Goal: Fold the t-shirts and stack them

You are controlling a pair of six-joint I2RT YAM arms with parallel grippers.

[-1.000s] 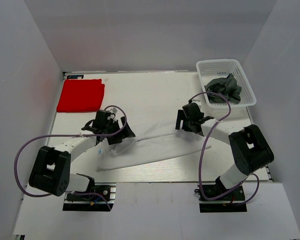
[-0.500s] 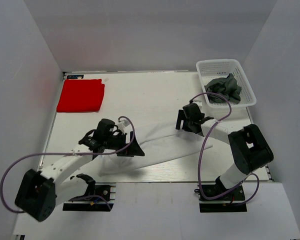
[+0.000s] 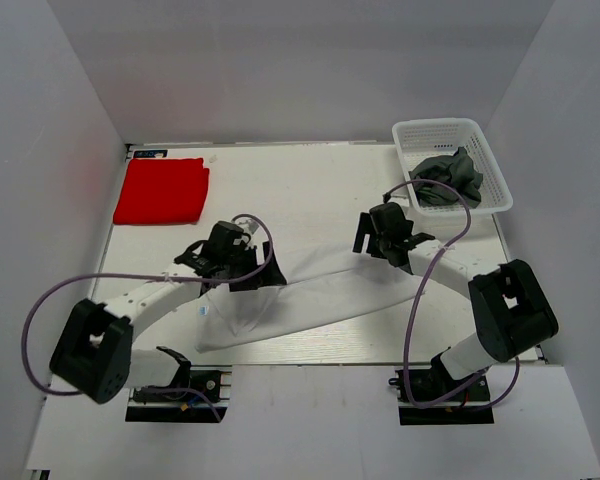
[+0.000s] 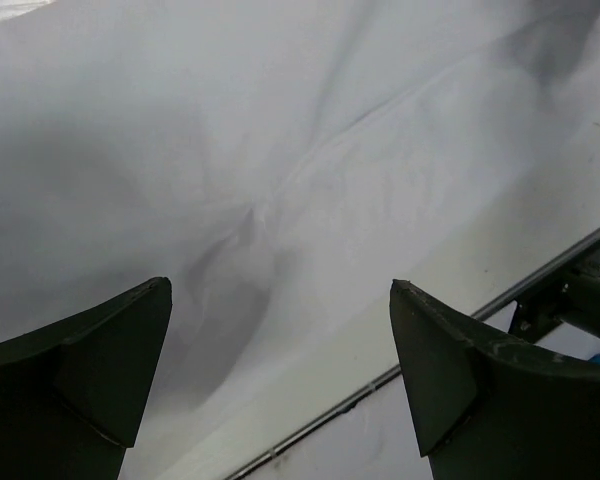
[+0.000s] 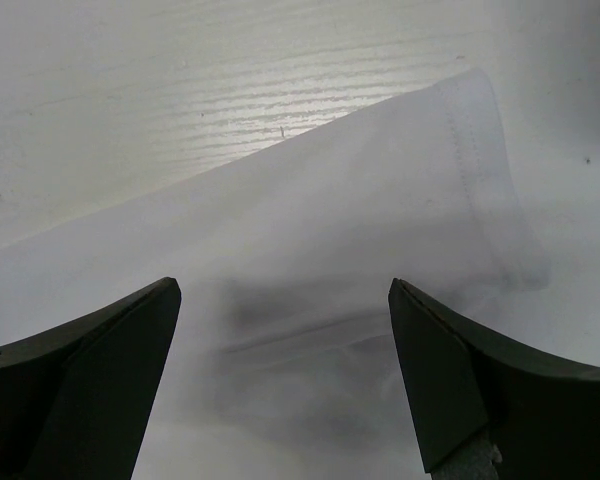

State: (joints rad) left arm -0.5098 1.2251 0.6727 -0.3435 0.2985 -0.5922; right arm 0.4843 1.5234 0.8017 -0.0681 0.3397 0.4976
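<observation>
The white t-shirt (image 3: 320, 300) lies as a long flat strip across the near middle of the table. It fills the left wrist view (image 4: 310, 170) and the right wrist view (image 5: 310, 270), where its stitched hem shows. My left gripper (image 3: 252, 282) is open and empty, just above the shirt's left part. My right gripper (image 3: 383, 247) is open and empty, above the shirt's right end. The red t-shirt (image 3: 161, 189) lies folded at the far left. The dark grey t-shirt (image 3: 448, 178) is bunched in the basket.
The white lattice basket (image 3: 450, 132) stands at the far right corner. The table's near edge with a metal strip (image 4: 400, 372) runs just below the left gripper. Purple cables loop beside both arms.
My left arm swung forward towards the near edge, then back up over the shirt's left end; the cloth there now lies wider and flatter. My right gripper has shifted slightly.
</observation>
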